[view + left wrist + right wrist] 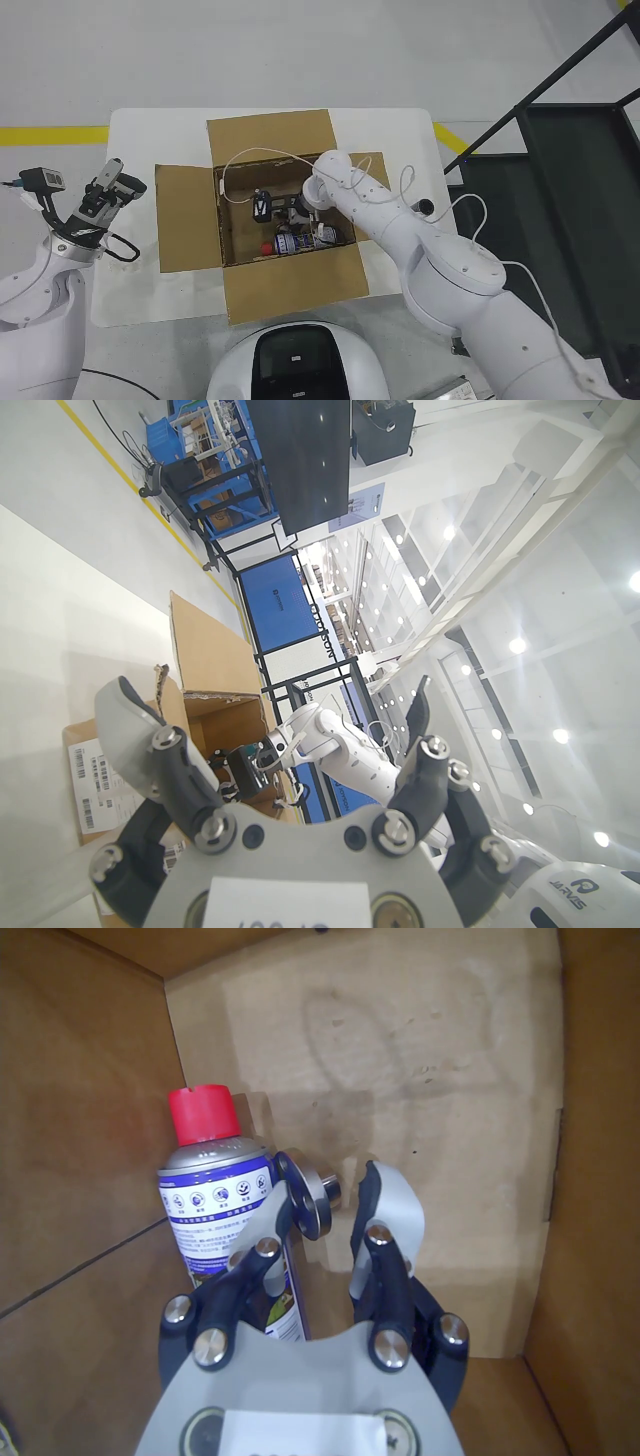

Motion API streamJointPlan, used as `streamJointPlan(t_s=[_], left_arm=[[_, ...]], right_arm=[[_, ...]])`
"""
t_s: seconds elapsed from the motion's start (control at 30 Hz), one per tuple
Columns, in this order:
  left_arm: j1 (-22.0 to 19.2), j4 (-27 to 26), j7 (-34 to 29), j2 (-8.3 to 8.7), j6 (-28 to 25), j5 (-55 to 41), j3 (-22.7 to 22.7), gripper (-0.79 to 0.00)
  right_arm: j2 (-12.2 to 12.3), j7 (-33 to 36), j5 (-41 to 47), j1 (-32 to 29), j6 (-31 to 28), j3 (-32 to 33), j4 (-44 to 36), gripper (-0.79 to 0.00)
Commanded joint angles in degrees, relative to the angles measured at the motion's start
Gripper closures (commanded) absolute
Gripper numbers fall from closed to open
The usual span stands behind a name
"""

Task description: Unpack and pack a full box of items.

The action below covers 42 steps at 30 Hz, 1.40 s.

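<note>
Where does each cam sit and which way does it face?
Top view: above the arms, looking down at table and open box; both arms show.
Left wrist view: beside the box, facing across it past the open left gripper.
Right wrist view: inside the box, facing its floor and spray can past the right gripper.
Shared: top and left wrist views both show the right arm in the box.

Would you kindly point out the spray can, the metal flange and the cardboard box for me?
spray can (pixel 210 1208): right wrist view, on its printed label.
metal flange (pixel 302 1200): right wrist view, on the disc's flat face.
cardboard box (pixel 270 138): top view, on its open far flap.
</note>
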Motion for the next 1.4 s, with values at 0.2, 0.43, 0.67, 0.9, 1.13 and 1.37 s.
streamJointPlan(t_s=[0.2, 0.43, 0.67, 0.9, 1.13, 1.37], left_arm=[[0.00, 0.00, 0.00, 0.00, 0.00, 0.00, 0.00, -0.785], [0.00, 0.00, 0.00, 0.00, 0.00, 0.00, 0.00, -0.785], [0.00, 0.00, 0.00, 0.00, 0.00, 0.00, 0.00, -0.785], [0.00, 0.00, 0.00, 0.00, 0.00, 0.00, 0.00, -0.785], [0.00, 0.00, 0.00, 0.00, 0.00, 0.00, 0.00, -0.785], [0.00, 0.00, 0.00, 0.00, 0.00, 0.00, 0.00, -0.785]], right_arm=[[-0.85, -2.91, -1.26, 0.74, -0.65, 0.02, 1.63, 0.000], [-0.43, -7.94, -2.24, 2.09, -0.05, 0.85, 2.31, 0.000], [0.62, -9.49, -3.57, 2.20, 2.98, 1.55, 3.69, 0.000], [0.97, -9.66, -3.38, 1.21, 4.88, 2.33, 1.68, -0.785], [0.61, -7.14, -5.40, -0.18, 7.80, 1.82, -0.47, -0.785], [-0.07, -5.65, -6.71, -0.98, 10.54, 1.63, -0.53, -0.785]])
